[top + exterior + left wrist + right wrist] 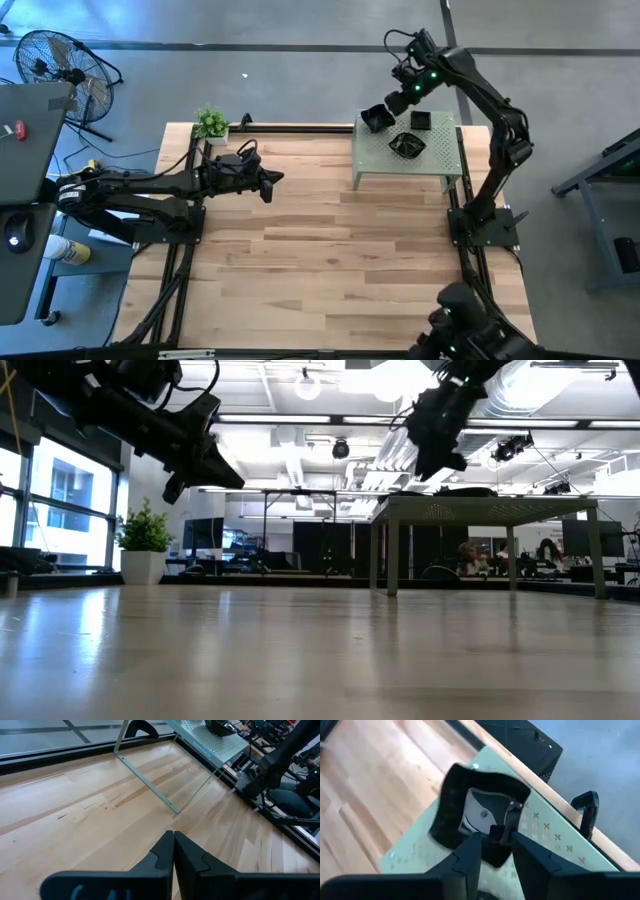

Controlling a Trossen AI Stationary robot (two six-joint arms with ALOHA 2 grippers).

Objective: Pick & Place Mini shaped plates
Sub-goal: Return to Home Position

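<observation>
My right gripper [385,108] is over the far left corner of the pale green perforated stand [440,160] and is partly open at a glossy black mini plate [375,119] with a raised, rounded-square rim. The right wrist view shows this plate [480,805] above the stand's corner [545,830]. Two more black mini plates sit on the stand top, one square [421,120] and one wavy-edged [407,145]. My left gripper [268,183] hangs shut above the table's far left part, away from the stand, holding nothing. My right gripper has the plate's raised rim [495,847] between its two parted fingers, one finger [470,855] on each side of the wall. It comes from above, slanting toward the table's left. The plate is tilted, at the stand's far left corner; in the low view the gripper [440,420] is well above the stand top.
The stand [480,510] is on thin legs at the table's far right. A small potted plant [211,123] sits at the far left corner. Bare wood [330,270] fills the middle and near part. People show in the room behind, beyond the table.
</observation>
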